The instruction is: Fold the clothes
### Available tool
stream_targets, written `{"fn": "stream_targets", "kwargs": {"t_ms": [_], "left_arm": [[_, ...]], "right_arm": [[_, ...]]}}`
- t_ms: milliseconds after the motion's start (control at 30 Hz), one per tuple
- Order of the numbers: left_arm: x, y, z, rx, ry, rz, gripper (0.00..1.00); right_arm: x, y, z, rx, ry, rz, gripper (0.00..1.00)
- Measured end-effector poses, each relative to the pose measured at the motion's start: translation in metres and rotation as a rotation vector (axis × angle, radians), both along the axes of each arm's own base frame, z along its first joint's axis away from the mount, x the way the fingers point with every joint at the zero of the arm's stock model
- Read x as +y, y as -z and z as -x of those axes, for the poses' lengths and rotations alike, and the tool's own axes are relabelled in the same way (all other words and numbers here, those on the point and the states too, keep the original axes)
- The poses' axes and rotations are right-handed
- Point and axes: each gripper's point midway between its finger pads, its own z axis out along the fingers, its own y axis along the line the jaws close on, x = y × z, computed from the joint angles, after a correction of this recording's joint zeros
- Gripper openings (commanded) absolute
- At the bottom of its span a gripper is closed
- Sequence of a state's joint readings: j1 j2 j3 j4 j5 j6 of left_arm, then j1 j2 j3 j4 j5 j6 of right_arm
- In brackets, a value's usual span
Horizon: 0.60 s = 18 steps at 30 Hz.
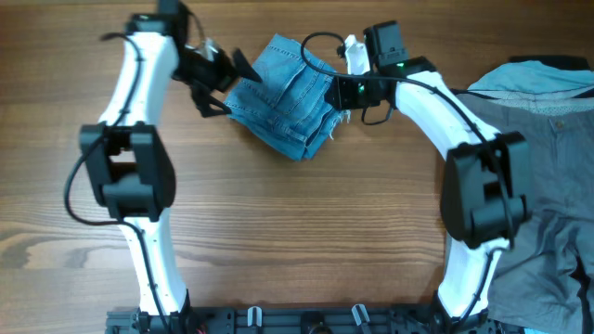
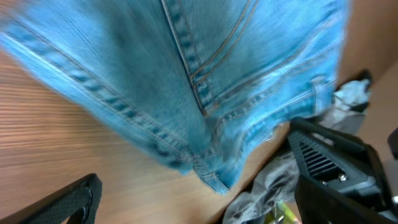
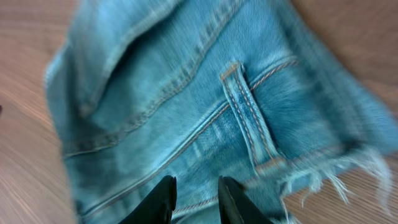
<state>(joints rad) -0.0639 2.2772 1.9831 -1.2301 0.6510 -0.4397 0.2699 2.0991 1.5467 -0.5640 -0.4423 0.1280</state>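
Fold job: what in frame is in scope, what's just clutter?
Job: jeans, folded small between the arms; grey trousers and pale blue garment, heaped at the right edge.
Lying about: nothing loose seen, only the wooden table.

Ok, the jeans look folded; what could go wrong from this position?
1. The right end effector sits close over the jeans near the frayed hem; it may snag threads.
2. The left end effector, wide open at the bundle's edge, could push layers apart.
3. The right arm passes above the grey trousers and might drag them.
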Motion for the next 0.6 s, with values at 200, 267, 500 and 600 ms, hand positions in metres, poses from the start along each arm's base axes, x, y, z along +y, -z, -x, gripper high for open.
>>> {"fn": "stream_targets", "kwargs": {"t_ms": [200,267,500,600], "left_arm": [[-0.035,0.066,0.034,0.128,-0.027,-0.049,1.0],[-0.034,0.074,0.045,0.172,-0.046,-0.051,1.0],[-0.045,0.07,0.022,0.022,-0.12,0.041,0.92],[-0.055,0.069,0.005,-0.056,-0.157,0.115,0.51]], "right_arm": [[0.004,0.039,0.008,0.09,-0.018,-0.009,0.27],[0.005,0.04,0.009,0.095,-0.02,-0.015,0.26],[0.005,0.04,0.01,0.1,-0.022,-0.017,0.27],[0.005,0.04,0.011,0.103,-0.021,-0.015,0.26]]}}
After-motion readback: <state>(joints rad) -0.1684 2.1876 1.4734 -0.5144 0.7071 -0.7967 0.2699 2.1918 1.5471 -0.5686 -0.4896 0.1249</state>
